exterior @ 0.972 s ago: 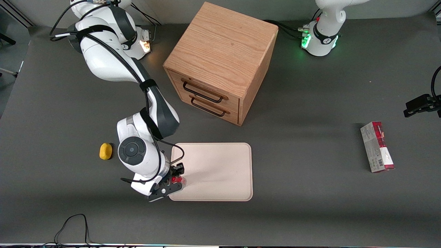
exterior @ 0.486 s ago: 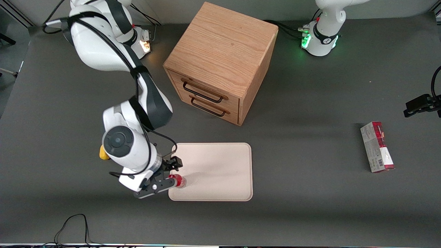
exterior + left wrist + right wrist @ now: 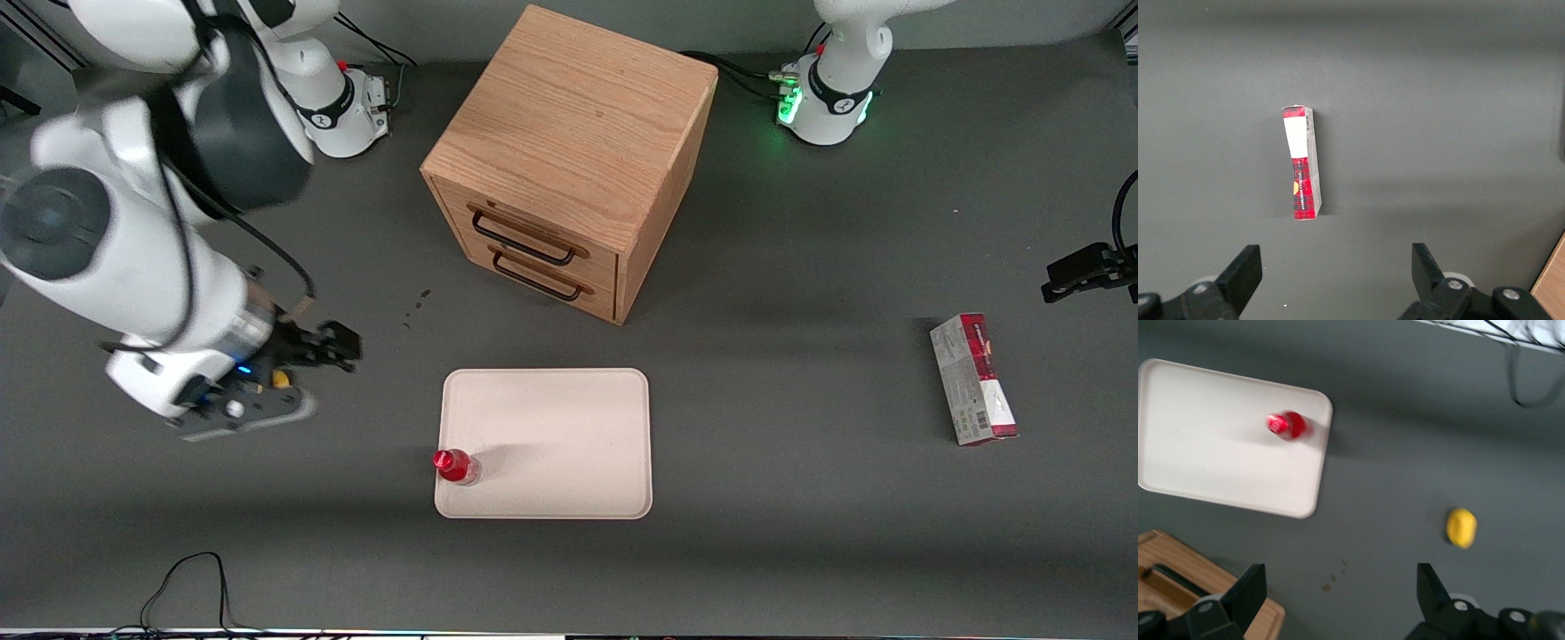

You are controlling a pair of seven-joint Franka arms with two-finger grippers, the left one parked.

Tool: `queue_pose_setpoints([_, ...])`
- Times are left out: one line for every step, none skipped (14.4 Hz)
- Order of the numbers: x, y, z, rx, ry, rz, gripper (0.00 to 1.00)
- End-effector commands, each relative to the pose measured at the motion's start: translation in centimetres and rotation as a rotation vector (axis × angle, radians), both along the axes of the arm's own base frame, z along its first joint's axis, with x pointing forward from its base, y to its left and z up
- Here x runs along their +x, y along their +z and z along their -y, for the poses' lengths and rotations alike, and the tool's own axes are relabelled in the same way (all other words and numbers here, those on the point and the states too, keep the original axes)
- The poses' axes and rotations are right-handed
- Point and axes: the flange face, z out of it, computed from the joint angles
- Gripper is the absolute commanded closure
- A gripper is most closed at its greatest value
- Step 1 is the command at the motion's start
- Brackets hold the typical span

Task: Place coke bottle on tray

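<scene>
The coke bottle [image 3: 456, 466] stands upright on the tray [image 3: 560, 427], in the corner nearest the front camera at the working arm's end. Its red cap faces up. My right gripper [image 3: 307, 373] is open and empty. It hangs high above the table, well apart from the bottle and toward the working arm's end. In the right wrist view the bottle [image 3: 1288, 425] and the tray [image 3: 1205, 447] lie far below the open gripper [image 3: 1340, 580], with bare table between the fingertips.
A yellow lump [image 3: 281, 380] lies on the table under the gripper, partly hidden; it shows whole in the right wrist view [image 3: 1461, 527]. A wooden drawer cabinet [image 3: 569, 151] stands farther from the camera than the tray. A red-and-grey carton [image 3: 973, 378] lies toward the parked arm's end.
The gripper opened and let go of the bottle, which now stands on the tray. The arm then rose and drew back toward the working arm's end.
</scene>
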Motion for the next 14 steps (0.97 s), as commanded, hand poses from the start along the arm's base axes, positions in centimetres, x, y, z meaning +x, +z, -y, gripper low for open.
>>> queue_pose_setpoints([-1.8, 2.1, 4.4, -0.021, -0.073, -0.024, 0.00])
queue_pose_setpoints([-2.4, 2.6, 6.8, -0.008, -0.099, -0.034, 0.00])
queue_pose_setpoints([-3.0, 2.9, 9.0, 0.013, -0.107, -0.043, 0.00])
queue_pose_setpoints([-3.7, 3.2, 11.5, 0.026, -0.120, -0.048, 0.00])
queue_pose_setpoints([-4.1, 3.3, 13.6, 0.039, -0.121, -0.045, 0.00])
queue_pose_setpoints([-4.8, 3.6, 15.7, 0.056, -0.120, -0.037, 0.00])
queue_pose_setpoints([-5.8, 3.5, 17.5, 0.072, -0.128, -0.028, 0.00])
queue_pose_setpoints([-7.0, 3.4, 18.7, 0.084, -0.131, -0.005, 0.00])
queue_pose_setpoints([-8.1, 3.3, 19.7, 0.093, -0.133, 0.017, 0.00])
queue_pose_setpoints([-8.6, 3.0, 20.8, 0.096, -0.137, 0.021, 0.00])
queue_pose_setpoints([-8.9, 3.0, 21.8, 0.096, -0.147, 0.023, 0.00])
queue_pose_setpoints([-8.9, 3.0, 22.4, 0.095, -0.144, 0.028, 0.00])
queue_pose_setpoints([-9.0, 3.2, 23.1, 0.093, -0.149, 0.031, 0.00])
queue_pose_setpoints([-9.3, 3.7, 23.3, 0.089, -0.150, 0.040, 0.00])
